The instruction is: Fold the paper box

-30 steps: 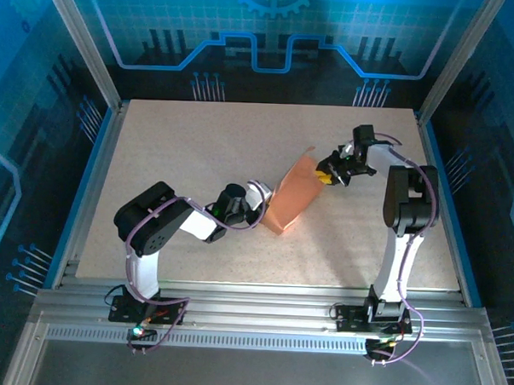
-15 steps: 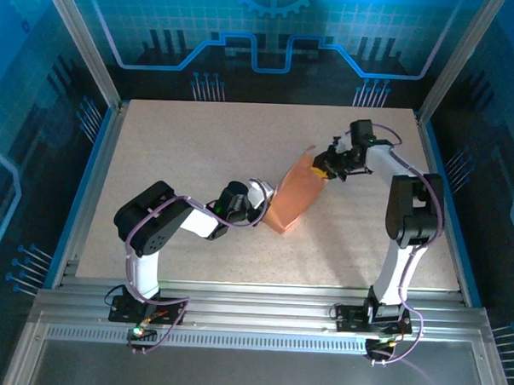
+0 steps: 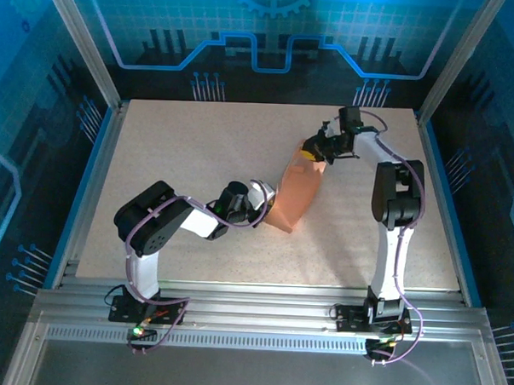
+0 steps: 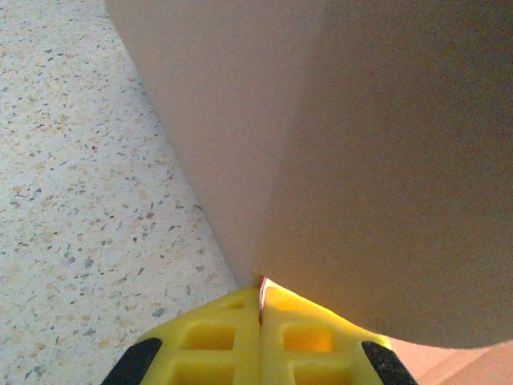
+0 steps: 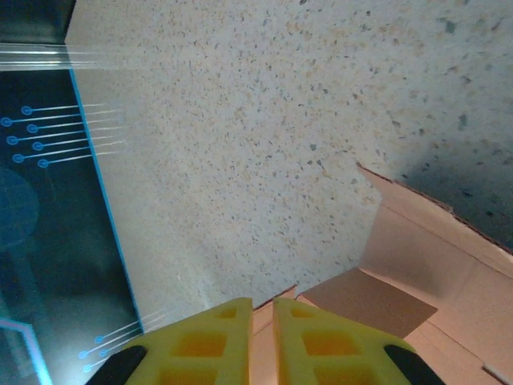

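- I see the paper box [image 3: 295, 194] standing near the middle of the table [image 3: 174, 146], between my two arms.
- My left gripper [image 4: 260, 301] is clamped tight on the box's lower near edge.
- My right gripper [image 5: 263, 313] is pinched narrow at the box's far top end, with a flap edge beyond its fingers.

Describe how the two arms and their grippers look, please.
The left arm and right arm have white links and black joints, with purple cables looped along them. The left gripper and right gripper have yellow fingers with square hollows and black parts behind.
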Controlling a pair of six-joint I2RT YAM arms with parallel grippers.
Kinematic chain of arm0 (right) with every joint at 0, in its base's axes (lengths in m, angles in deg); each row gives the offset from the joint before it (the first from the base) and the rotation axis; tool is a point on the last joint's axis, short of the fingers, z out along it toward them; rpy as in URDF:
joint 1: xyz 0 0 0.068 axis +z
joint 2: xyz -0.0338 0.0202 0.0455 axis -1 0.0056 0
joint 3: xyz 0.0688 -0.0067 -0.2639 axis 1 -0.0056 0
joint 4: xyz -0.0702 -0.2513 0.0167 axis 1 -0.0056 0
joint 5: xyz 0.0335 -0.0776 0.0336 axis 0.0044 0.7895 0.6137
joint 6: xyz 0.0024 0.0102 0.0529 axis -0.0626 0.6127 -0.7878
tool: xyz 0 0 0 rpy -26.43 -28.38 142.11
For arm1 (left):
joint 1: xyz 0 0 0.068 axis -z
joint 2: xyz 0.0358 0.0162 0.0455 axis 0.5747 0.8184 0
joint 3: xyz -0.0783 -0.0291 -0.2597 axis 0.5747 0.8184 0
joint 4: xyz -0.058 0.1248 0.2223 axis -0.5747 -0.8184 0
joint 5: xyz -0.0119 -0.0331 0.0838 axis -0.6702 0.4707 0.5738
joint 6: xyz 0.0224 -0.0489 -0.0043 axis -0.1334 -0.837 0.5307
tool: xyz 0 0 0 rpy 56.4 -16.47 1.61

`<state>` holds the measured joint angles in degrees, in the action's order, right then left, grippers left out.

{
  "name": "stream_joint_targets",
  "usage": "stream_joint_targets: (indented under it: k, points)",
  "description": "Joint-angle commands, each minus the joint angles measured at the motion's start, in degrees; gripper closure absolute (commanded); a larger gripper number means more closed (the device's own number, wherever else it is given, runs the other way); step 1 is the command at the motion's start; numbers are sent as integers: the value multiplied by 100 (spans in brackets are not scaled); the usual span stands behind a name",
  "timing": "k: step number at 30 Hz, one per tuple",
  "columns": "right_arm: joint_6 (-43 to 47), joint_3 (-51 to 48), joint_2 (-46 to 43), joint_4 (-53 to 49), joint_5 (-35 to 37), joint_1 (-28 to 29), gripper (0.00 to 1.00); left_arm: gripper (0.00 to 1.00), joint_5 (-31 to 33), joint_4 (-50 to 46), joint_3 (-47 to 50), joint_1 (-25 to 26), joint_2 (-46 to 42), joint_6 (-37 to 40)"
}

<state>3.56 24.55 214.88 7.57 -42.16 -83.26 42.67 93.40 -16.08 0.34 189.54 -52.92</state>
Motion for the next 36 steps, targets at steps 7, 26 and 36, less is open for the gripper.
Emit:
stream_joint_targets:
  k: [7, 26, 36]
  points:
    - [-693, -242, -59, 743, -705, 9, 80, 100, 17, -915, 8, -17, 244, 58]
    - [3070, -156, -886, -1432, 1709, -747, 55, 100, -1546, -1118, 36, -717, -2, -440]
    - [3063, 2221, 1270, -2832, 790, -705, 70, 100, -1955, -1389, -62, -930, 52, -344]
